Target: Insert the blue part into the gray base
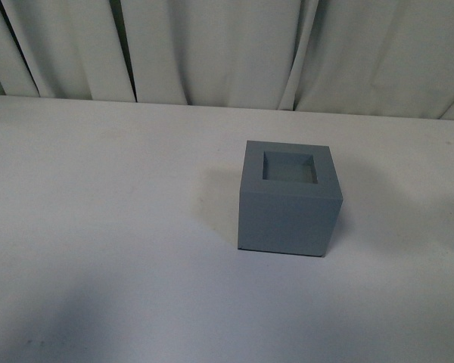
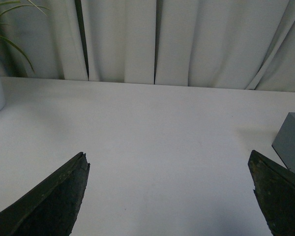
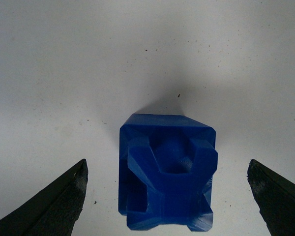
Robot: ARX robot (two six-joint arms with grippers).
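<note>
Blue plastic part [image 3: 167,172] sits on the white table [image 1: 98,227] below the spread, empty jaws of my right gripper [image 3: 167,164], so I judge the pick-up is in hand: next, descend, close squarely, lift and carry to the gray base [image 1: 290,200] right of centre; left gripper [image 2: 168,156] gapes empty.

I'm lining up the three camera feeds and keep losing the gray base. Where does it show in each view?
Front view: the gray base stands right of centre on the white table, recess up.
Left wrist view: only a corner of it shows, cut off by the picture's edge.
Right wrist view: not in it; the blue part is there.
Shared landmark: the white table in all three.
</note>
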